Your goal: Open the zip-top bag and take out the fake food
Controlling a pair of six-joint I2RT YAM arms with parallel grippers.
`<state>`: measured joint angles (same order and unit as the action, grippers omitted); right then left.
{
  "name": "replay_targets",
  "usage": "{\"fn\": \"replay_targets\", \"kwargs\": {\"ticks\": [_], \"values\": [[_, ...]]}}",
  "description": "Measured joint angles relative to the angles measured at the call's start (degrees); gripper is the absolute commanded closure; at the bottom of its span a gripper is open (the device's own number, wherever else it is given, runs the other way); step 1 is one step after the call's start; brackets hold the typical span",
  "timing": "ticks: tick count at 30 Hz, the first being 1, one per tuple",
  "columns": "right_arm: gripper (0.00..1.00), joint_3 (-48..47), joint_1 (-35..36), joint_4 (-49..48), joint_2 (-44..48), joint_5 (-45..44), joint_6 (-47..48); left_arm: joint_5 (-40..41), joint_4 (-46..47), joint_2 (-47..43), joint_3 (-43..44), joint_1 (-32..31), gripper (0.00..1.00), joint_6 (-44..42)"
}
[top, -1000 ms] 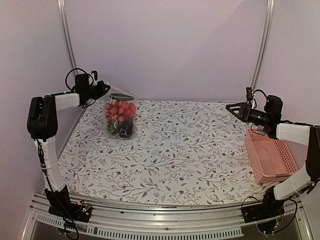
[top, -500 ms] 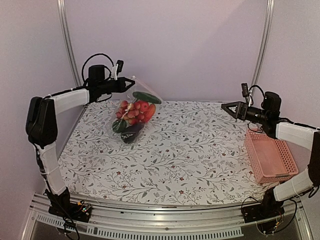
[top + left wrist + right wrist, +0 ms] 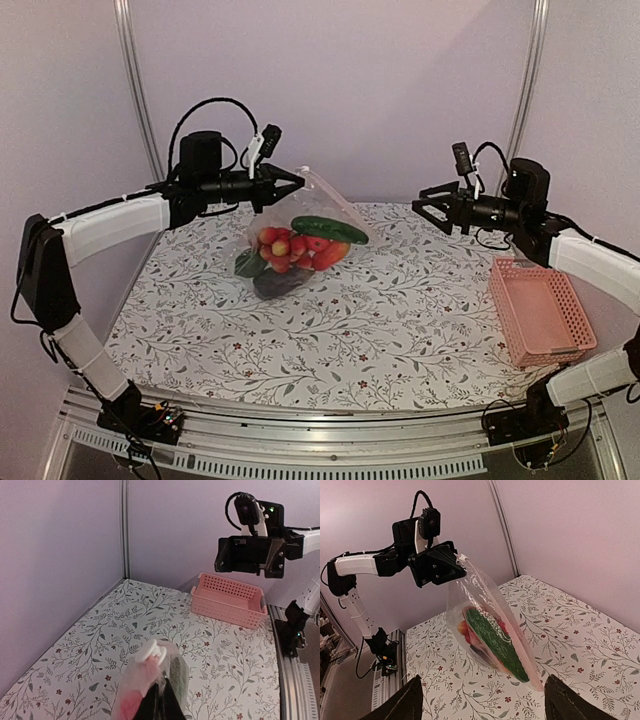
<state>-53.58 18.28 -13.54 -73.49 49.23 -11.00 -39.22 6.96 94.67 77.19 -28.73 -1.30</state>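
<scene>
The clear zip-top bag (image 3: 318,215) hangs tilted over the back left of the table, and my left gripper (image 3: 297,180) is shut on its top edge. Inside is the fake food: a long green piece (image 3: 330,229), red round pieces (image 3: 285,243), an orange one (image 3: 332,253) and a dark purple one (image 3: 280,283). In the left wrist view the bag (image 3: 150,680) bunches around my closed fingers (image 3: 160,707), with its white slider (image 3: 150,652) just above. My right gripper (image 3: 422,205) is open and empty, well to the right of the bag (image 3: 490,630), pointing towards it.
A pink mesh basket (image 3: 540,315) lies empty at the table's right edge. The floral table cover (image 3: 380,330) spreads between the arms. Metal frame posts (image 3: 135,90) rise at the back corners against the wall.
My left arm has lifted the bag off the table and swung it right, towards the middle. The right gripper has moved left and up towards the bag, and its jaws have narrowed slightly.
</scene>
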Motion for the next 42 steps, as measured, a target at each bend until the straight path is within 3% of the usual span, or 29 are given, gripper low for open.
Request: {"fn": "replay_targets", "kwargs": {"ticks": [12, 19, 24, 26, 32, 38, 42], "values": [[0.36, -10.54, 19.26, 11.5, -4.31, -9.73, 15.72, -3.37, 2.54, -3.61, -8.44, -9.99, 1.0, -6.14], [0.49, -11.8, 25.77, 14.47, -9.84, -15.54, 20.2, -2.97, 4.0, -4.28, -8.59, -11.5, 1.0, -6.14], [0.81, -12.81, 27.61, 15.98, -12.39, -20.79, 21.88, -2.32, 4.11, -4.31, -8.63, -11.74, 1.0, -6.1], [0.98, -13.05, 27.65, 16.35, -12.44, -22.82, 22.08, -2.12, 4.09, -4.48, -8.79, -11.78, 1.0, -6.14], [1.0, -14.69, 27.8, 18.08, -12.44, -26.6, 23.85, -1.29, 3.87, -8.22, -11.17, -11.85, 0.88, -7.48], [1.0, -17.59, 27.8, 22.34, -12.39, -28.0, 26.71, 0.5, 2.95, -12.63, -11.74, -11.82, 0.41, -8.41], [1.0, -20.46, 27.8, 25.49, -12.35, -27.87, 28.98, 2.23, 2.82, -13.44, -11.87, -11.82, 0.23, -7.98]]}}
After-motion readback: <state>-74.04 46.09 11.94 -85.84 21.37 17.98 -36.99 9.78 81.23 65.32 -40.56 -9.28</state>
